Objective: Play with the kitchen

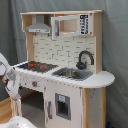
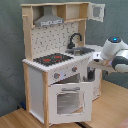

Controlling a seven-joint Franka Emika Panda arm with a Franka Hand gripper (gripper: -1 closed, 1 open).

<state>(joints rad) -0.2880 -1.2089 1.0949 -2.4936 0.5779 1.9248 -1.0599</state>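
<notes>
The kitchen (image 1: 65,80) is a tall white and light-wood toy that fills both exterior views. It has a black stovetop (image 2: 52,59) with red rings, a black faucet (image 2: 75,39) over a sink (image 1: 70,73), and a grey hood (image 1: 39,27). A windowed oven door (image 2: 70,100) sits below the knobs. My white arm (image 2: 115,52) reaches in from the second exterior view's right. The gripper (image 2: 91,75) hangs low beside the kitchen's front corner, at knob height. In the first exterior view the arm (image 1: 6,75) shows at the left edge.
A grey curtain (image 1: 115,50) hangs behind the kitchen. The kitchen stands on a wooden surface (image 2: 110,110). A small upper cabinet door (image 2: 97,11) stands swung open at the top of the kitchen.
</notes>
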